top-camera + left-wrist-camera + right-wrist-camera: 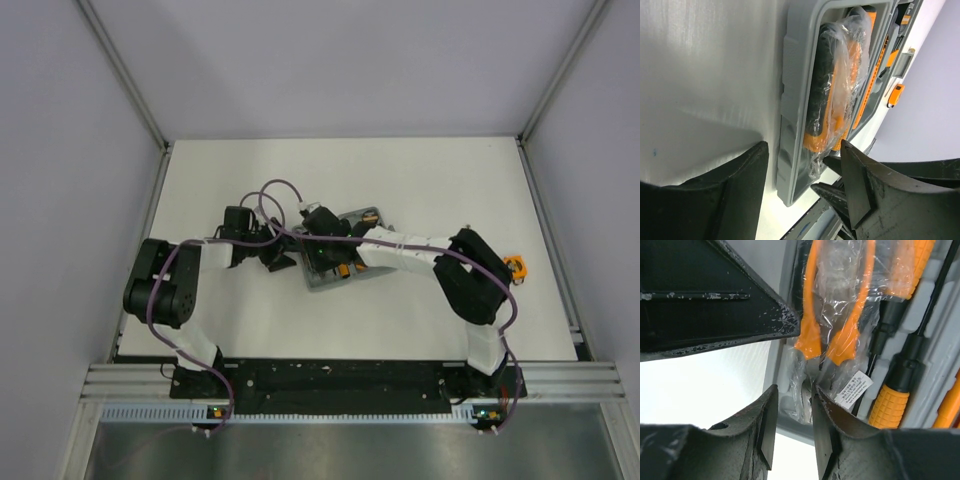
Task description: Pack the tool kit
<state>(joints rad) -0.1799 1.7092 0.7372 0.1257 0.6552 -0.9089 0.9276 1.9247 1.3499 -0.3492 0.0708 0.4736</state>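
A flat white table (420,180) fills the middle, and soft, even light falls on it, leaving a pale shine on its top in the left wrist view. Plain walls of a light purple-grey stand round it — a back wall (340,60), a left wall (60,180) and a right wall (605,200) — with a thin silver bar (125,70) going up from each far corner. Along the near edge lies a silver rail (560,380), then a white strip (330,411) with little teeth, and below that a dull grey sheet (340,450), maybe metal.
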